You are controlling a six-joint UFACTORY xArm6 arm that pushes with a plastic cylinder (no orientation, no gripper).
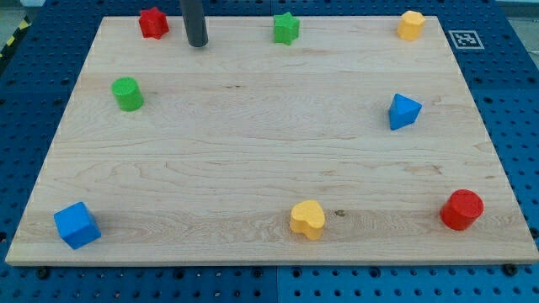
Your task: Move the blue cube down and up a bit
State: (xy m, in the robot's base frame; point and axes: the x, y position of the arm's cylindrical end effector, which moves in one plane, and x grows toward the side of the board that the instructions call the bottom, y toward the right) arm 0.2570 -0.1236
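Note:
The blue cube (77,225) sits near the bottom-left corner of the wooden board (269,151). My tip (197,44) rests on the board near the top edge, left of centre, far from the blue cube. It stands between the red star-shaped block (153,23) on its left and the green star-shaped block (286,29) on its right, touching neither.
A green cylinder (128,93) lies at the left. A blue triangular block (403,111) is at the right. A yellow block (411,25) is at the top right, a yellow heart-shaped block (308,220) at the bottom centre, a red cylinder (461,209) at the bottom right.

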